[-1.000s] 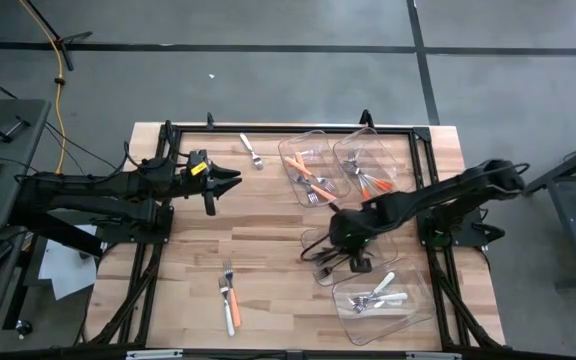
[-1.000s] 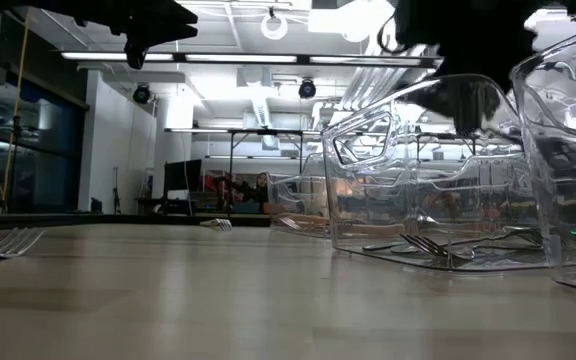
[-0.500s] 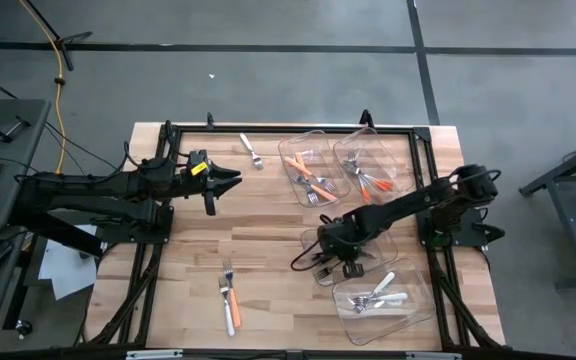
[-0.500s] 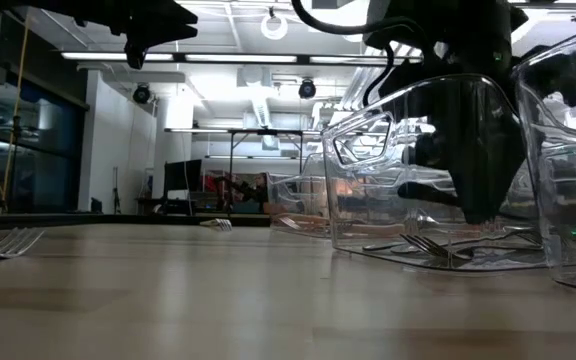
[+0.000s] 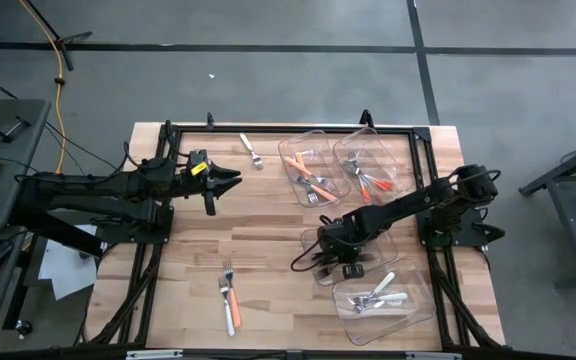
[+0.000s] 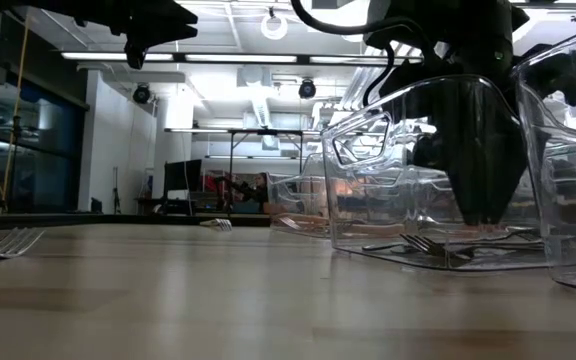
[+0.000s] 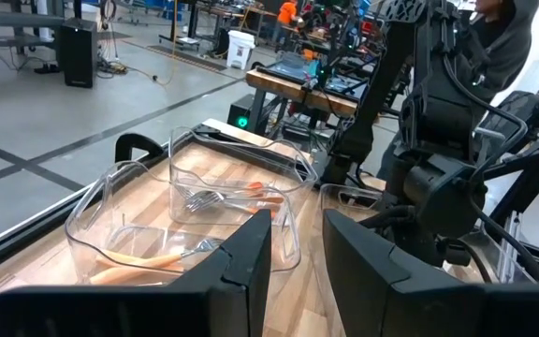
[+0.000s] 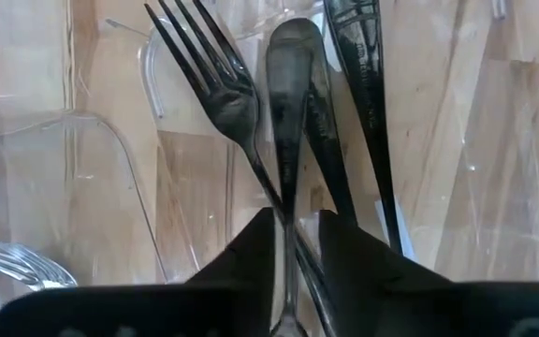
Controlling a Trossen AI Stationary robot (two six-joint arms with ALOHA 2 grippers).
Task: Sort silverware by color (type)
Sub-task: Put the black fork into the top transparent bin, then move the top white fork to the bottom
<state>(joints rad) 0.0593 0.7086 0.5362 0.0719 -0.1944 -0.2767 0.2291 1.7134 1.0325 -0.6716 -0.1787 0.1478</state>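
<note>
**A:** Silverware (image 5: 373, 297) first. Where did it lie?

**B:** Mostly sorted into clear bins on my right side of the tabletop (image 5: 268, 230). Orange-handled pieces (image 5: 311, 181) were in the two far bins (image 5: 290, 148), white-handled pieces (image 5: 388, 290) in the near bin (image 5: 416, 312), and dark pieces (image 8: 288, 103) in the middle bin (image 5: 306, 238). The dark pieces lay down inside that bin. A plain fork (image 5: 252, 152) lay loose at the far edge, and an orange-handled fork (image 5: 231, 312) lay beside another fork near the front edge.

**A:** And your right end effector (image 8: 296, 225)?

**B:** It was down inside the middle bin, just over the dark pieces. My fingers stood a narrow gap apart. A dark spoon's handle ran between them, next to a dark fork (image 8: 209, 80), and I saw no pad pressing on it.

**A:** What differed from a second before?

**B:** A second before, my right arm was raised, with its elbow farther out towards the table's edge and the end effector above the bin. By this moment the arm had dropped and reached inward, and the low view showed the end effector behind the bin's clear wall. Half a second earlier it was already almost in that spot.

**A:** Your left end effector (image 7: 296, 229)?

**B:** It hung above the tabletop's far left part, fingers slightly parted and empty, exactly where it had been. The loose forks had not moved either.
</note>
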